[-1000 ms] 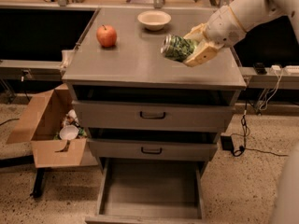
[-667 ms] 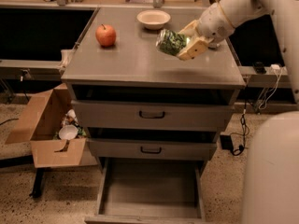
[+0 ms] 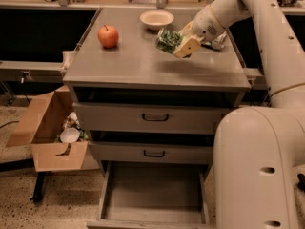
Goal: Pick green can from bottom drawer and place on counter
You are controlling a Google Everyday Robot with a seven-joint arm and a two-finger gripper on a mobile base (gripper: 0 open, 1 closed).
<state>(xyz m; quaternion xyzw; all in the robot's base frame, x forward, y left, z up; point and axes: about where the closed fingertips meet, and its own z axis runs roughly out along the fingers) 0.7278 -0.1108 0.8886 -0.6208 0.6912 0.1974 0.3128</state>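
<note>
The claw (image 3: 179,45) grips the can (image 3: 167,39), which is tilted over the middle of the surface (image 3: 143,68), just beside the bowl (image 3: 157,19). An apple (image 3: 108,36) sits well apart, at left. Below, the bottom drawer (image 3: 152,192) stands pulled out.

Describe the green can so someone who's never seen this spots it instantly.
Find the grey counter topping the drawer cabinet. Near its middle, the gripper grips the green can beside the white bowl. It alone is dark green; the apple is red.
</note>
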